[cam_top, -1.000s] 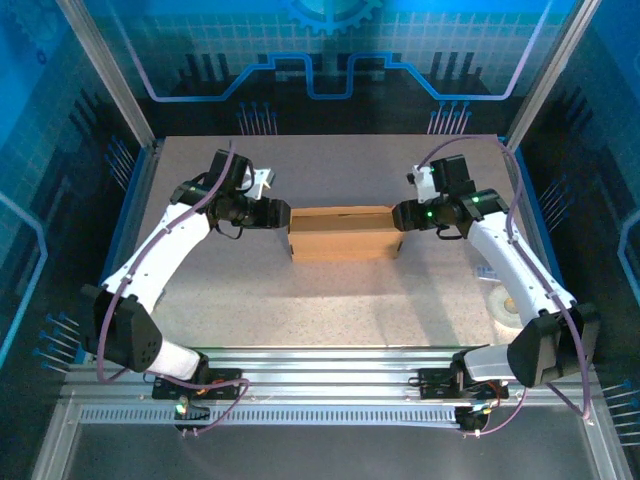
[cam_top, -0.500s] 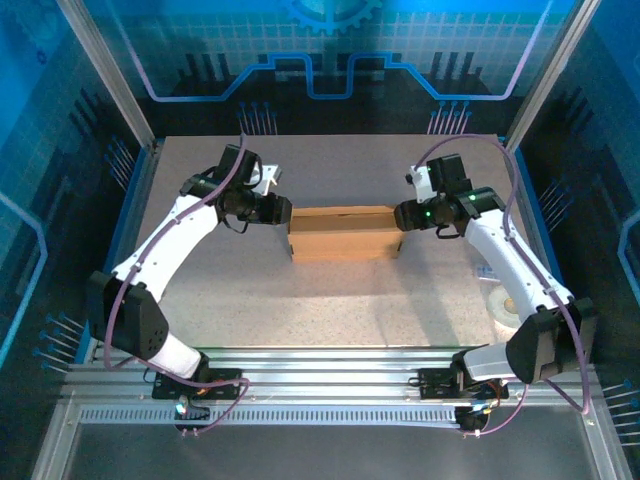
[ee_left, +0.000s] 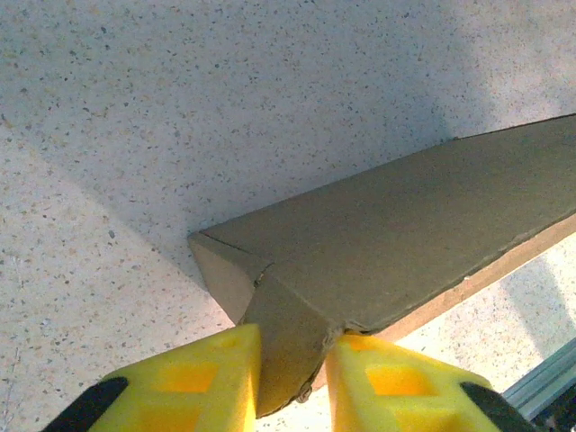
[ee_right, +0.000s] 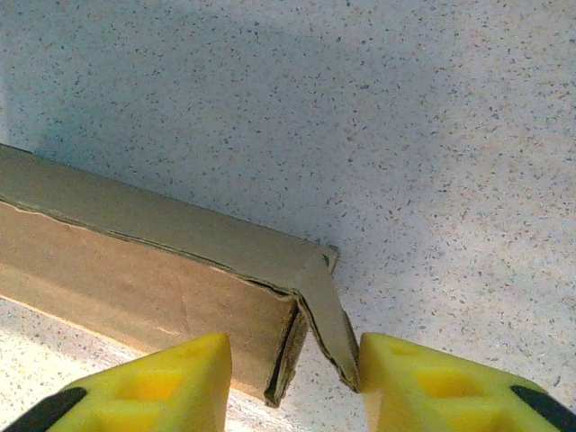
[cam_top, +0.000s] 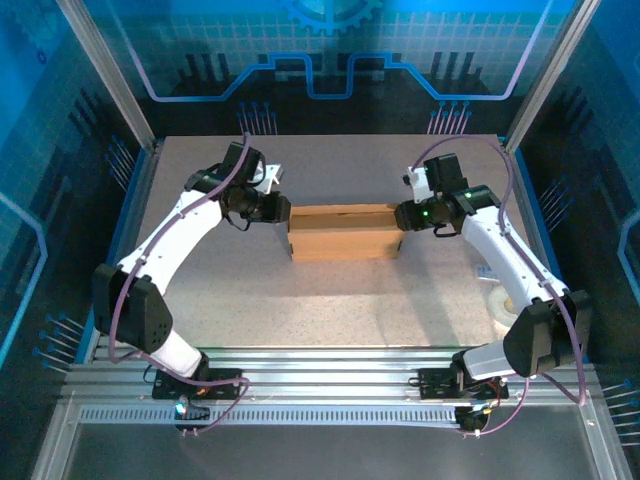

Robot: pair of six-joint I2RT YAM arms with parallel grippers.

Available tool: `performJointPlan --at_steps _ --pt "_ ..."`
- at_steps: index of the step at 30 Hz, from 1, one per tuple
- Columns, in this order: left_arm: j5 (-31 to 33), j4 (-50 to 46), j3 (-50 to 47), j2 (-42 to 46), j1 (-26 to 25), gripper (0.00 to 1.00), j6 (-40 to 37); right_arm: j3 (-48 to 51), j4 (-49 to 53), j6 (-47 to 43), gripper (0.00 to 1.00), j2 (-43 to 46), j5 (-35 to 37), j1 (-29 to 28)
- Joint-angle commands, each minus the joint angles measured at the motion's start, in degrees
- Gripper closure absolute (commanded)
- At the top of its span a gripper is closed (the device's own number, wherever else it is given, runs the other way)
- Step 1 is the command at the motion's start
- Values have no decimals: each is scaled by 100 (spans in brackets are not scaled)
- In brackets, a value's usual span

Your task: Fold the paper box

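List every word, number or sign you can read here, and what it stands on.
None readable.
The paper box shows plain brown faces, no print.
The back panel bears a gear drawing and lines, no letters.
A small pale item at the right is too small to read.

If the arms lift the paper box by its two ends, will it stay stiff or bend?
The paper box is thin brown cardboard and looks hollow, so probably light. Its end flap stands loose, so an end would likely give under a pinch. Tall and narrow on the table, it could tip rather than slide.
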State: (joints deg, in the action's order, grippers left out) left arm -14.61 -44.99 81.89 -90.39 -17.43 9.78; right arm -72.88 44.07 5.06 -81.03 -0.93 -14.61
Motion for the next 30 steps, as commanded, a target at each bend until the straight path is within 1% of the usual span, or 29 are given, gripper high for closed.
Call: performJointPlan --at_steps 1,5,11,15,22,30 --pt "-169 -193 231 -101 -40 77 207 -204 -35 31 62 -55 -151 1" --pt "-329 -197 282 -133 -39 80 335 -209 -63 61 68 -35 -221 2" --pt "-499 -179 302 -155 -41 86 463 -191 -113 118 81 -20 -215 -7" --pt "-555 -162 277 -172 -37 88 540 -174 -133 164 86 -10 -274 -12" --pt "-490 -159 179 -173 -42 89 525 -150 -105 206 90 -1 -320 -64" --pt "-329 -224 21 -98 -49 89 367 111 -183 264 91 44 -172 -122"
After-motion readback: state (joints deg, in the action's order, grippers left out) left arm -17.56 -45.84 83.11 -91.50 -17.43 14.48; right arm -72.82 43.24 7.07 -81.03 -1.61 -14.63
